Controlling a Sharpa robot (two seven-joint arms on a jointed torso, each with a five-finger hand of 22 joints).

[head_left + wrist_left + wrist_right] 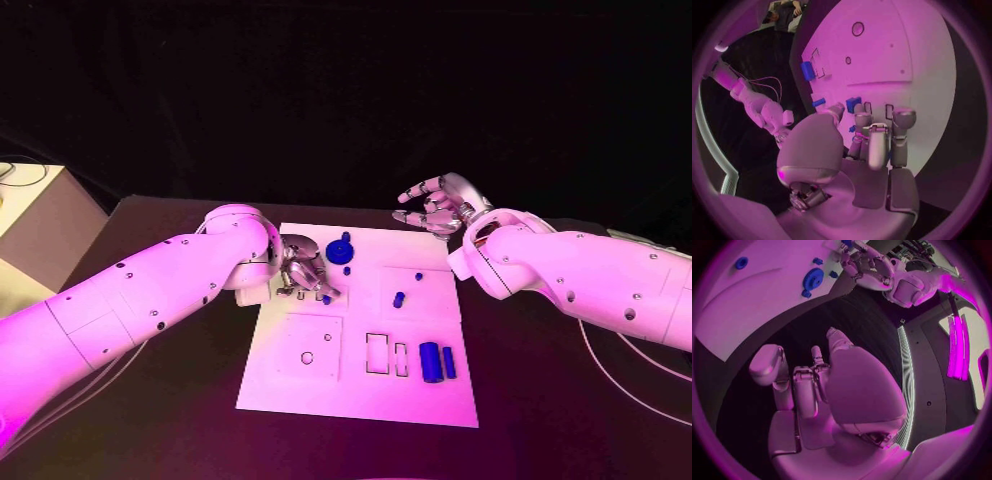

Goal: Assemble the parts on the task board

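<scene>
dim magenta light, black surroundings; wrist views bend at edges.

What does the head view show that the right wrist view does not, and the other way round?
Head view alone: the two blue cylinders near the board's near edge, and the rectangular slots beside them.

Right wrist view alone: the palm side of the right hand, fingers apart over the black table, holding nothing.

Both: the white board, the blue gear and the left hand over the board.
</scene>
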